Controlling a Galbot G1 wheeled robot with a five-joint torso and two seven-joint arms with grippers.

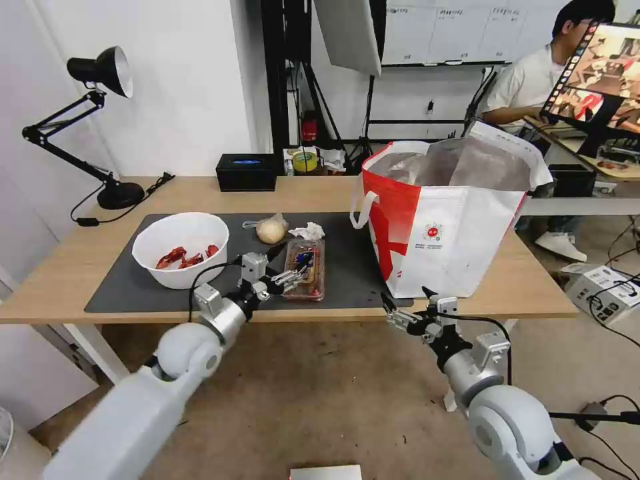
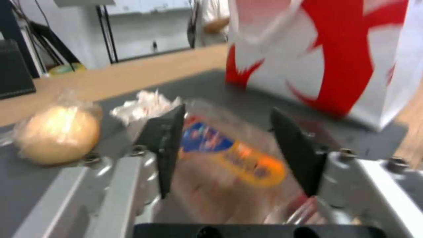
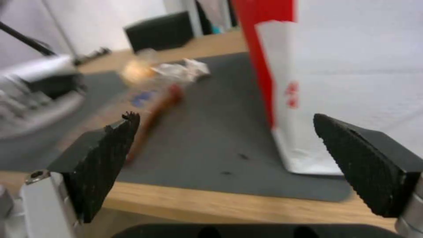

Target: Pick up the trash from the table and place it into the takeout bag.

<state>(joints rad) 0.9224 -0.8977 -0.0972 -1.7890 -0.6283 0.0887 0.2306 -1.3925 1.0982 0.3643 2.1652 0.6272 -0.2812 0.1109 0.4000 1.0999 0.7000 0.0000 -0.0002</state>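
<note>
On the table [image 1: 67,267], a dark mat [image 1: 353,267] carries the trash. That is a white bowl [image 1: 180,250] with red shell scraps, a bagged bun [image 1: 270,230], a crumpled tissue [image 1: 307,231] and a clear plastic tray [image 1: 305,270]. My left gripper [image 1: 291,263] hovers open just above the tray [image 2: 229,158], whose near end lies between the fingers [image 2: 163,142]. The bun [image 2: 57,132] and tissue [image 2: 141,104] lie beside it. The takeout bag [image 1: 447,227] stands open on the mat's right end. My right gripper [image 1: 405,301] is open at the table's front edge, close to the bag [image 3: 352,82].
A black desk lamp [image 1: 100,133] stands at the table's back left and a black box [image 1: 245,172] at the back middle, with a tape roll [image 1: 305,160] behind it. Boxes and cables [image 1: 603,290] lie on the floor to the right.
</note>
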